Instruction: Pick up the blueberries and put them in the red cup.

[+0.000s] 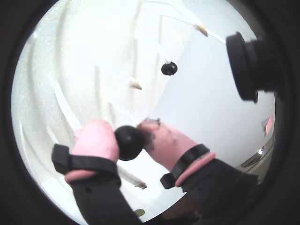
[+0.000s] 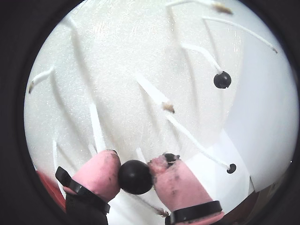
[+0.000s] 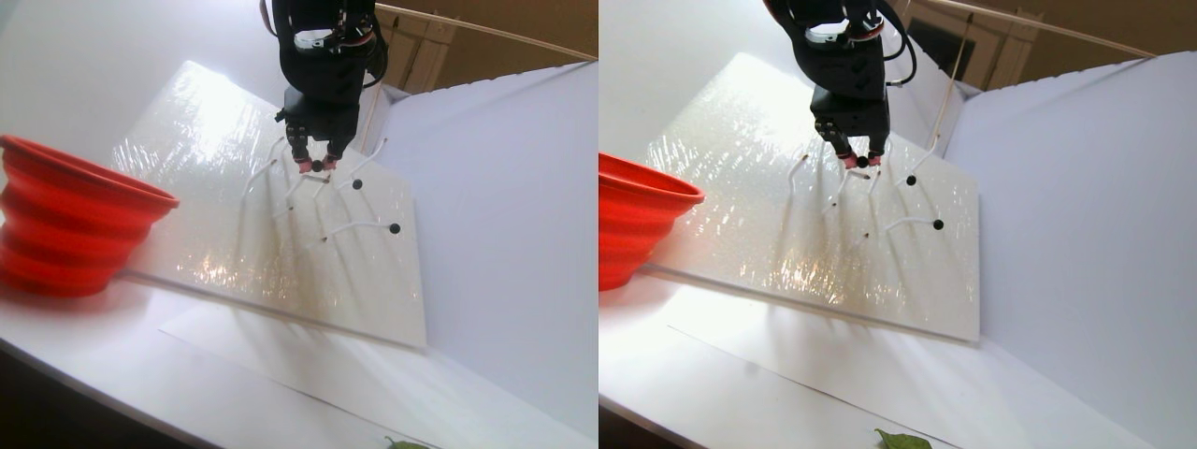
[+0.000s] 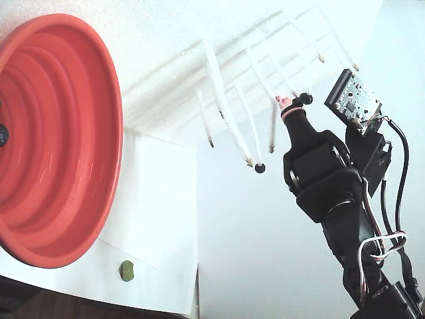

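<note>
My gripper [image 1: 129,140] is shut on one of the blueberries [image 2: 135,176], a glossy black ball pinched between the pink fingertips [image 2: 101,171]. In the stereo pair view the gripper [image 3: 316,165] hangs over a white glittery board with thin white stalks. Two more blueberries [image 3: 357,184] [image 3: 395,227] sit at stalk ends to its right; both also show in a wrist view [image 2: 222,79] [image 2: 231,168]. The red cup [image 3: 75,215] stands at the board's left end, well apart from the gripper. In the fixed view its ringed inside [image 4: 60,139] faces the camera.
The white board [image 3: 234,253] leans on a white table between white walls. A small green lump [image 4: 127,270] lies on paper below the cup. A black camera housing [image 1: 243,65] juts into a wrist view at upper right. Bare stalk ends [image 2: 168,107] stand near the gripper.
</note>
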